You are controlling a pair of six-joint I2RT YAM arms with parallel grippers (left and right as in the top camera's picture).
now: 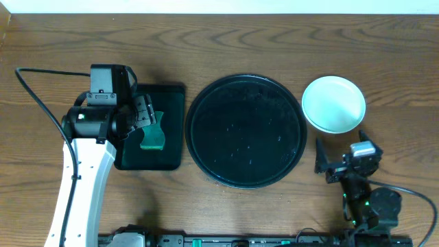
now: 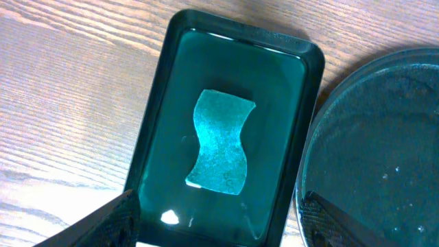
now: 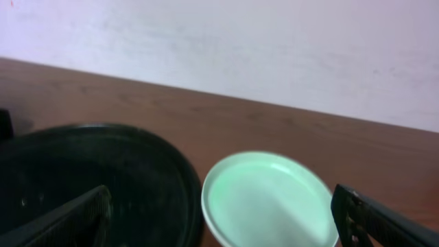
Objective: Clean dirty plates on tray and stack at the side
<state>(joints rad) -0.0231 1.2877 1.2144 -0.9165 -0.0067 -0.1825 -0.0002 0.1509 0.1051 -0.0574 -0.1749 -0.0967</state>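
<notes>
the left wrist view is showing the whole teal sponge [image 2: 219, 147] in the dark green tray [image 2: 271, 103], half-hidden overhead; left claw [image 2: 218, 206] and right claw [image 3: 221, 206] are gaping released.

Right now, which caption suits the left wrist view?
Open left gripper above a teal sponge in the green tray, black tray alongside.

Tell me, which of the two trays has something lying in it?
The smaller rectangular dark green tray, left of the round one: a teal sponge lies in it. The large round black tray holds nothing.
</notes>
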